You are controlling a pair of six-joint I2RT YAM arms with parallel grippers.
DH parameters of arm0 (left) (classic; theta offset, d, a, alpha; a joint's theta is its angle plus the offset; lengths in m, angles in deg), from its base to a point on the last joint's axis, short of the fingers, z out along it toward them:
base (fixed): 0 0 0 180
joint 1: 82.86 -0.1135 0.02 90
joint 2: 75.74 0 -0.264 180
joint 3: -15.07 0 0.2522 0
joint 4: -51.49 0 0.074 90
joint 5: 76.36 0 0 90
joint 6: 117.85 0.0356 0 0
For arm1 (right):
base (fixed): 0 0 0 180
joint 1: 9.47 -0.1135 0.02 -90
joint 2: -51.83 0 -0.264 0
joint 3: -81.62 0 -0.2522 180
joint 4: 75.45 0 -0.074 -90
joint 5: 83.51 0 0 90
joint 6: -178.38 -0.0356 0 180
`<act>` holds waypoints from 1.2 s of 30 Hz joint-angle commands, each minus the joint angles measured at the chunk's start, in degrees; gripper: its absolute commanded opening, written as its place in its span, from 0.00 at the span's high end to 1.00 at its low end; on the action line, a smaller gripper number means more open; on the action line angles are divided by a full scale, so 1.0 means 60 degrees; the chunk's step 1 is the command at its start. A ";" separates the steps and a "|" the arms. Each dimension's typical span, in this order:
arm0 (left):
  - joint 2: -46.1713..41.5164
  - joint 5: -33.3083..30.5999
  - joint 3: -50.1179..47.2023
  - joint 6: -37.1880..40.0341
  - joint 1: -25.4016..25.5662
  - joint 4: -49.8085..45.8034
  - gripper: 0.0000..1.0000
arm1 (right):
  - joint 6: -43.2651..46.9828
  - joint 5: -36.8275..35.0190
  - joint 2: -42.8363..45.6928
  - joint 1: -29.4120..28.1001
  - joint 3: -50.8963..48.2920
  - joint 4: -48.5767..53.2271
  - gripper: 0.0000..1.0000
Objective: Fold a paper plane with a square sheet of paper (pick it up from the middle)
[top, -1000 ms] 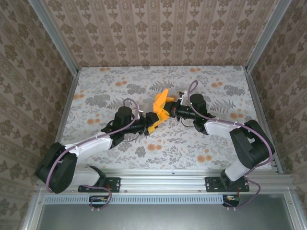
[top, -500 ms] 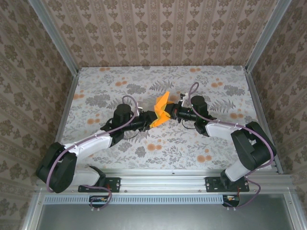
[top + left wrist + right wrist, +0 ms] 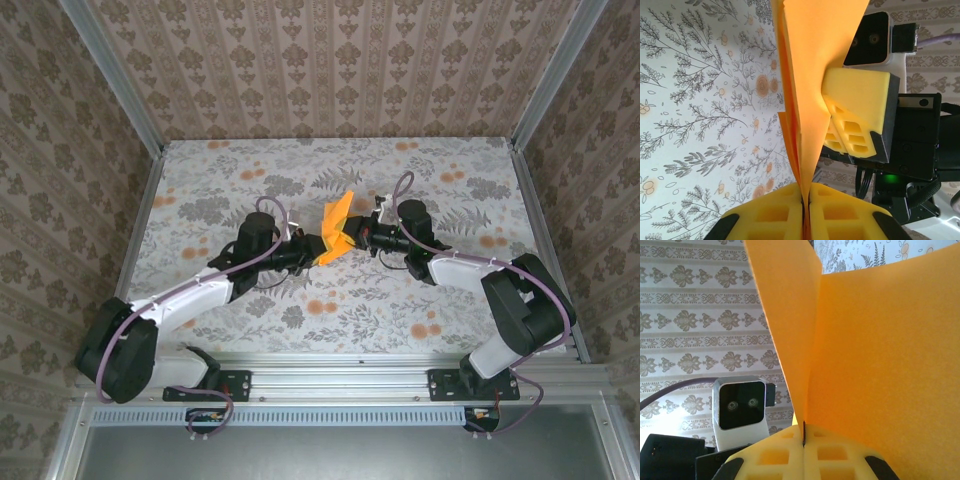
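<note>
**Left gripper closed on the folded sheet**

The square sheet of paper [image 3: 336, 228], already creased into a folded, upright shape, is held above the tabletop [image 3: 220, 170] between the two grippers. Within the last second the left gripper [image 3: 805, 212] has been brought from a wide opening to a firm pinch. Its jaws are now pressed together on the paper's near edge, and the fold rises straight ahead of it. The right gripper [image 3: 804, 440] is clamped on the same sheet, just beyond the left gripper and slightly to one side, as it was a second ago. The two arms have stayed about the same distance apart. A two-sided hold is judged to be established, so a crease can be sharpened or the sheet re-gripped. The dart shape is not yet finished.
</note>
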 commanded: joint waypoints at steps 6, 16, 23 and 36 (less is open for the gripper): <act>-0.0463 0.0086 0.0440 0.1073 -0.0249 -0.1623 0.91 | 0.0216 -0.0049 -0.0008 0.0126 -0.0001 0.0086 0.94; -0.0636 -0.1596 0.2534 0.5025 -0.0572 -0.7275 0.92 | 0.1773 -0.0262 0.0714 0.0531 0.0006 0.2623 0.63; 0.0003 -0.5961 0.4686 0.7720 -0.0307 -1.1671 0.94 | 0.3418 -0.0700 0.1635 0.0981 0.0133 0.5128 0.55; 0.3733 -1.1550 0.6968 0.8245 0.2829 -1.4108 0.93 | 0.4128 -0.0161 0.2263 0.2018 0.0047 0.5987 0.49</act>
